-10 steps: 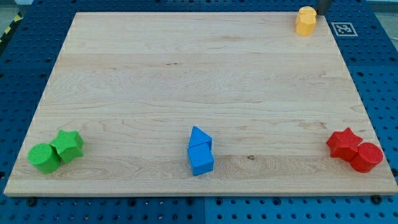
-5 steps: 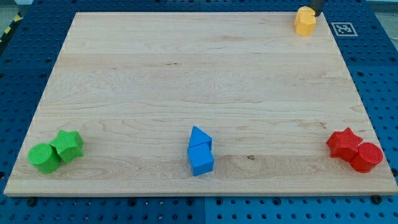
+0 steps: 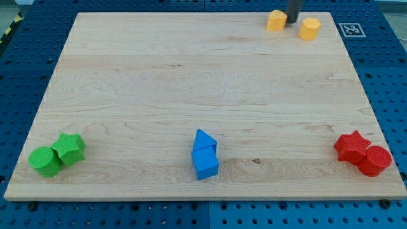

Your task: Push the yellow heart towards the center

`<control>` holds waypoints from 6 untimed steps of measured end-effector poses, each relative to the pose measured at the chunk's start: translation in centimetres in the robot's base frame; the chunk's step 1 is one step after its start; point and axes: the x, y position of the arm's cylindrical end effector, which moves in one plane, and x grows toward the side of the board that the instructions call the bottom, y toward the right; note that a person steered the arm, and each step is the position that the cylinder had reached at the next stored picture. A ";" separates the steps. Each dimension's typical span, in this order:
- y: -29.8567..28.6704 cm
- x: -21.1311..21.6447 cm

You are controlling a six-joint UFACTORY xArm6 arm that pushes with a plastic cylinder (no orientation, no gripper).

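My tip has split two small yellow plastic blocks apart near the wooden bench's top-right corner, neither centred; the gripperless end effector grasps nothing.

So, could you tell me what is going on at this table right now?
My tip is down at the view's top edge of the wooden board, standing between two yellow blocks: one right against it on the view's left, the other a little apart on the view's right. Which is the heart I cannot make out. Both sit far from the centre. The green pair, blue pair and red pair lie along the view's bottom, away from the tip.
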 end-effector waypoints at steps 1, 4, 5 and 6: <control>-3.8 0.0; -10.3 4.5; -13.4 6.1; -14.7 8.9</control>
